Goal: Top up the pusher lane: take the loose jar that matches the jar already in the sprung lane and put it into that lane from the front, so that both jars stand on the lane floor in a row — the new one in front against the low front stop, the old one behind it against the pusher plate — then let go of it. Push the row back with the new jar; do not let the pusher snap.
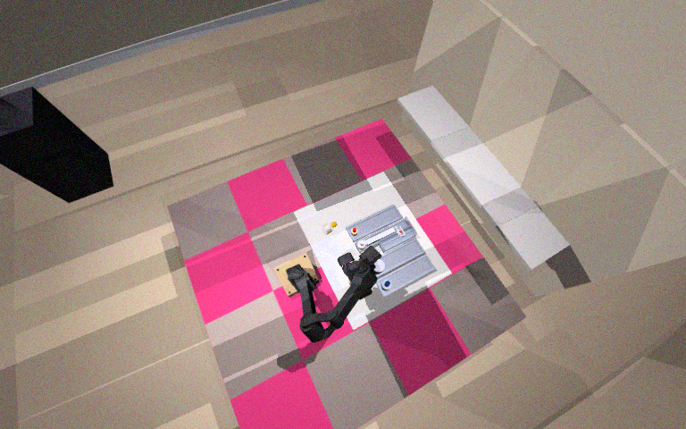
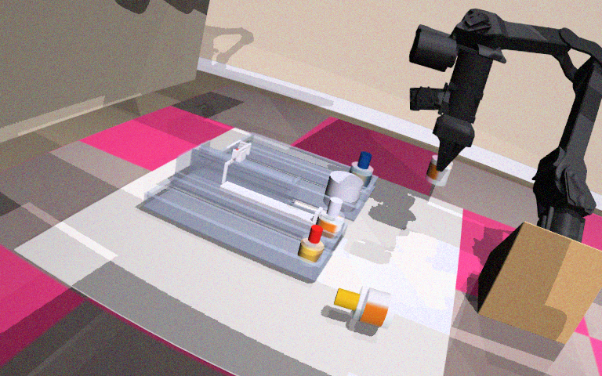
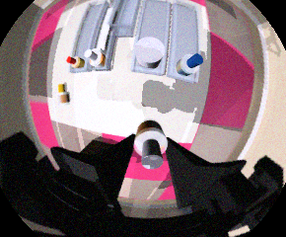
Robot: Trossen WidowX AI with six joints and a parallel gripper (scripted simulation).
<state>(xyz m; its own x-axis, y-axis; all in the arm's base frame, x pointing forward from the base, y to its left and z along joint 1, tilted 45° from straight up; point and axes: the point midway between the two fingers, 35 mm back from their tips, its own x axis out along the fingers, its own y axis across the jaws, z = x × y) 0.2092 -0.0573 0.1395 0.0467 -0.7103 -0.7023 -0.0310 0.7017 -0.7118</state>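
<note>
My gripper [image 2: 443, 164] [image 3: 150, 138] is shut on a white jar [image 2: 440, 178] [image 3: 148, 129] with an orange label and a pale cap. The jar is upright, held in the air in front of the lanes, clear of the white mat. A like jar [image 2: 330, 225] [image 3: 97, 57] with a white cap stands at the front of the sprung lane. The pusher plate [image 2: 317, 215] is close behind it, at the end of a long white bar [image 2: 266, 200]. The fingers partly cover the held jar in the exterior view.
A yellow-capped jar [image 1: 328, 229] [image 2: 373, 308] [image 3: 64, 96] lies on its side. A red-capped jar [image 2: 310, 250] stands in the lane beside the sprung one. A wide white cylinder [image 2: 342, 188] [image 3: 149, 52] and a blue-capped jar [image 2: 361, 172] [image 3: 187, 64] stand in the other lanes.
</note>
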